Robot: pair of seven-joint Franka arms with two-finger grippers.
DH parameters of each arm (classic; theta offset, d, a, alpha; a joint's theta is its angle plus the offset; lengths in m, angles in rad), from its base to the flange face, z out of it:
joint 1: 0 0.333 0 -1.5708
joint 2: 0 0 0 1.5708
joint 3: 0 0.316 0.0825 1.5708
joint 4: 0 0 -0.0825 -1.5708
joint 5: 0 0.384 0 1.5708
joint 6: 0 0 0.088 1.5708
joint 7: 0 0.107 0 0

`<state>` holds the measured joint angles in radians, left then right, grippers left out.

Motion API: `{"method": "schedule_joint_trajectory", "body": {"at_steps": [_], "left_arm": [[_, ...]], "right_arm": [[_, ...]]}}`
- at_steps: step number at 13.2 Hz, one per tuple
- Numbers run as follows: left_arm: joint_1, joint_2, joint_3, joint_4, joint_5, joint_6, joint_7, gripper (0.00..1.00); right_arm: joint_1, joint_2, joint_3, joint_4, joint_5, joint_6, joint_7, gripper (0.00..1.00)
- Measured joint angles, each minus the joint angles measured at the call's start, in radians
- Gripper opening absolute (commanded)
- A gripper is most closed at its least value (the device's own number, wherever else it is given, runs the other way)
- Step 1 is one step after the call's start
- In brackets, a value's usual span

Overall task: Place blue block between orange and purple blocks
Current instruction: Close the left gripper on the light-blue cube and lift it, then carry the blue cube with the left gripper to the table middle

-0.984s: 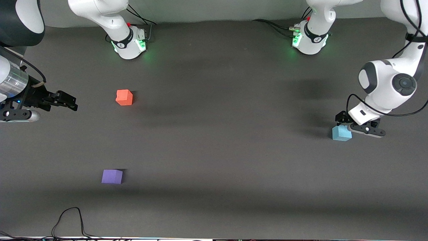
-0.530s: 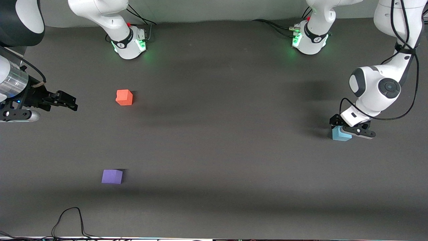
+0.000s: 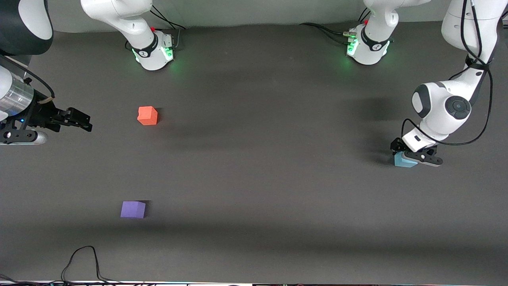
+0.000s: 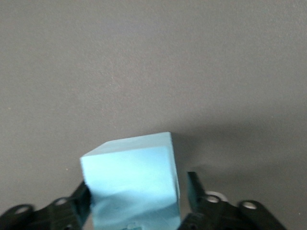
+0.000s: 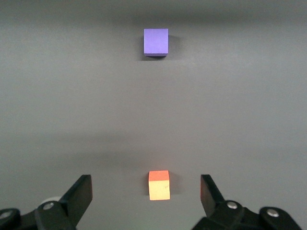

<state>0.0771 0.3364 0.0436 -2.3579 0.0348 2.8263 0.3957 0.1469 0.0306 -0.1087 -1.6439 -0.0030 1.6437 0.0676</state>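
Note:
The blue block [image 3: 401,161] sits on the table at the left arm's end. My left gripper [image 3: 406,157] is down around it, open, with one finger touching a side and a small gap at the other; the left wrist view shows the block [image 4: 132,182] between the fingers of the gripper [image 4: 136,203]. The orange block [image 3: 147,115] and the purple block [image 3: 133,209] sit toward the right arm's end, the purple one nearer the front camera. My right gripper [image 3: 84,123] waits open and empty, high above the table and clear of the orange block [image 5: 159,185], with the purple block [image 5: 156,41] farther off in its view.
The two arm bases [image 3: 152,51] [image 3: 367,47] stand along the back of the dark table [image 3: 258,178]. A black cable [image 3: 83,258] loops at the front edge near the purple block.
My left arm has shifted a little toward the right arm's end and lowered, bringing its gripper down around the blue block. The right arm and all blocks have not moved.

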Motion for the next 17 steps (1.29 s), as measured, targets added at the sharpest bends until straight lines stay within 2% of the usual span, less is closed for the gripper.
{"method": "schedule_joint_trajectory", "body": {"at_steps": [1,2,6,7,9,11,13,15,17], "left_arm": [[0.0,0.004,0.0,0.007,0.0,0.0,-0.001,0.48],[0.0,0.007,0.0,0.013,-0.001,0.0,-0.003,0.45],[0.0,0.006,0.0,0.044,-0.003,-0.041,-0.013,0.45],[0.0,-0.001,-0.002,0.08,-0.004,-0.119,-0.029,0.45],[-0.007,-0.045,-0.02,0.192,-0.004,-0.365,-0.097,0.45],[-0.042,-0.101,-0.061,0.305,-0.006,-0.598,-0.23,0.45],[-0.12,-0.133,-0.12,0.402,-0.009,-0.758,-0.428,0.45],[-0.234,-0.129,-0.187,0.477,-0.012,-0.815,-0.679,0.45],[-0.374,-0.089,-0.235,0.549,-0.012,-0.815,-0.931,0.45]], "right_arm": [[0.0,0.0,0.0,0.0,0.0,0.0,0.0,1.0],[0.0,0.0,0.0,0.0,0.0,0.0,0.0,1.0],[0.0,0.0,0.0,0.0,0.0,0.0,0.0,1.0],[0.0,0.0,0.0,0.0,0.0,0.0,0.0,1.0],[0.0,0.0,0.0,0.001,0.0,0.0,0.0,1.0],[0.0,0.0,0.0,0.005,0.0,0.0,0.0,1.0],[0.0,0.0,0.0,0.008,0.0,0.0,0.0,1.0],[0.001,0.0,0.001,0.008,0.0,0.0,0.0,1.0],[0.001,0.0,0.002,0.009,0.0,0.0,0.0,1.0]]}}
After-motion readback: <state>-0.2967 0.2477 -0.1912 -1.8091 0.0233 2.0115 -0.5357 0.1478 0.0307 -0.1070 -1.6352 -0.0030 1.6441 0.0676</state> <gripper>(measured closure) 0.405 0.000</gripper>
